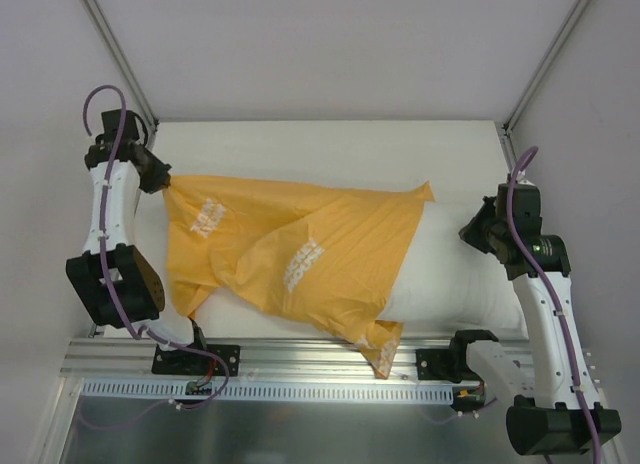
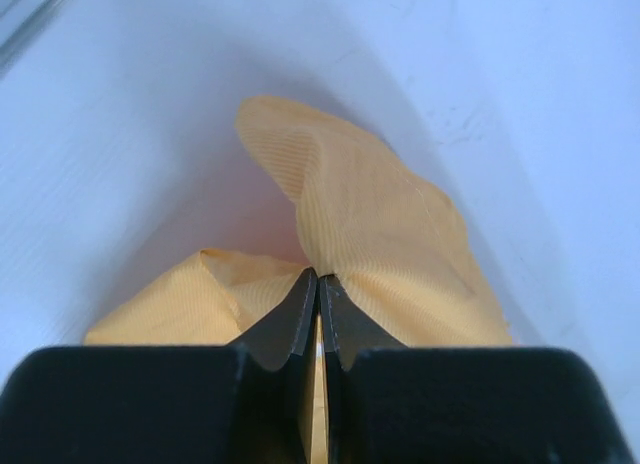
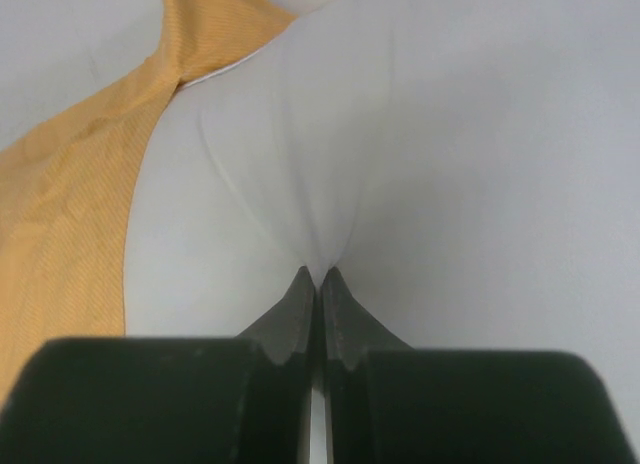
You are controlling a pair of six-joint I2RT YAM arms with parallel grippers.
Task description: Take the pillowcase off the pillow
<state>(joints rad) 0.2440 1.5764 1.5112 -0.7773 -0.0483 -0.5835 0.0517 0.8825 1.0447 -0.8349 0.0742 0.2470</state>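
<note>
Orange pillowcase (image 1: 300, 244) half off a white pillow (image 1: 460, 279) on a tabletop (image 1: 330, 149)
Left claw (image 2: 318, 284), jaws together, clamps the pillowcase's left corner; right claw (image 3: 316, 281), jaws together, clamps the pillow's bare right end. The pillowcase holds only the pillow's left part

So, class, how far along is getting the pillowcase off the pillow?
Done: the pillow is bare at its right end. In hand: the left gripper pinches the pillowcase, the right gripper pinches the pillow. Left: the pillowcase covers the rest and has yet to slide off.
</note>
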